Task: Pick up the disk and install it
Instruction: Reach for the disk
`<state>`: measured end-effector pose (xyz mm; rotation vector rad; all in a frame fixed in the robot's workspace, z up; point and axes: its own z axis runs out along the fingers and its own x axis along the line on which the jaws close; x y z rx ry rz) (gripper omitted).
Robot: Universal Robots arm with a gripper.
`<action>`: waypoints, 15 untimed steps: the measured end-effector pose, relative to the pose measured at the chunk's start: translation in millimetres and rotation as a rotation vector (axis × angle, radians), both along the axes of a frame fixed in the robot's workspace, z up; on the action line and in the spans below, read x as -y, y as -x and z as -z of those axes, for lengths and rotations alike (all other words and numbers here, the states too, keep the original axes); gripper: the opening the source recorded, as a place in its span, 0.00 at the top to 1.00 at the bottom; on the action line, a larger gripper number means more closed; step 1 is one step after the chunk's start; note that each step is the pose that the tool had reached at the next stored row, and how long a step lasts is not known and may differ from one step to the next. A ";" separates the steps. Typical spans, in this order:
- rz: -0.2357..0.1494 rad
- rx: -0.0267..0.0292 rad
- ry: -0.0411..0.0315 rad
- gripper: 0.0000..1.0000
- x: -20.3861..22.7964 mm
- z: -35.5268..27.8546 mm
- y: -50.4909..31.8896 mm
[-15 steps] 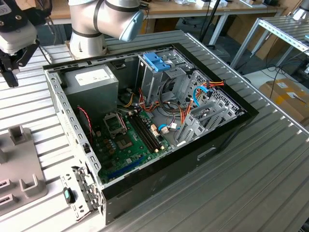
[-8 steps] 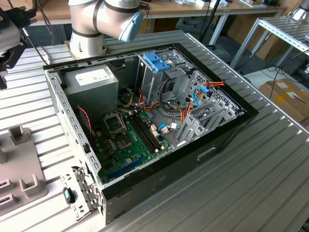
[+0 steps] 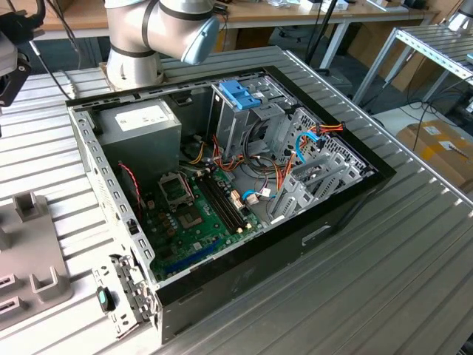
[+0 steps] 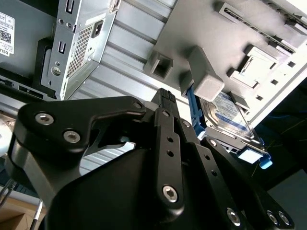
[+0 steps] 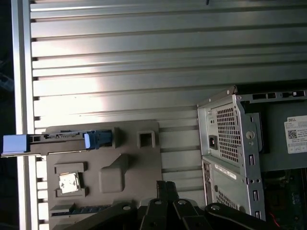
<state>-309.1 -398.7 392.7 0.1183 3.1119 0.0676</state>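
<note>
My end effector is closed on nothing; the disk looks stiff, a bit heavy and breakable, so I'd pinch its flat faces.

Silver arm, blue cap; black, perhaps metal, bolted end effector.

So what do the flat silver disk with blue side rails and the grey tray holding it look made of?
The disk: silver metal casing with dull sheen, paper-like white label; its rails look like glossy blue plastic. The grey tray: matte, uniform, rounded moulded shapes, so probably plastic.
</note>
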 end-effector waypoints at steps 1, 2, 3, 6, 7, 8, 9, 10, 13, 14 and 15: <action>0.000 0.0000 0.0000 0.89 0.0 0.0 0.2; 0.000 0.0000 0.0000 0.89 0.0 0.0 0.2; 0.000 0.0000 0.0000 0.89 0.0 0.0 0.3; 0.000 0.0000 -0.0001 0.89 0.0 0.0 0.3; 0.000 0.0000 0.0000 0.89 0.0 0.0 0.4; 0.000 0.0000 -0.0001 0.89 0.0 0.0 0.4; 0.000 0.0001 0.0000 0.89 0.0 0.1 0.6; 0.000 0.0000 0.0000 0.89 0.0 0.0 0.9; 0.000 0.0000 0.0000 0.89 0.0 0.0 3.1; 0.000 0.0000 0.0000 0.89 0.0 0.0 4.6; 0.000 0.0001 -0.0001 0.89 0.0 0.1 6.7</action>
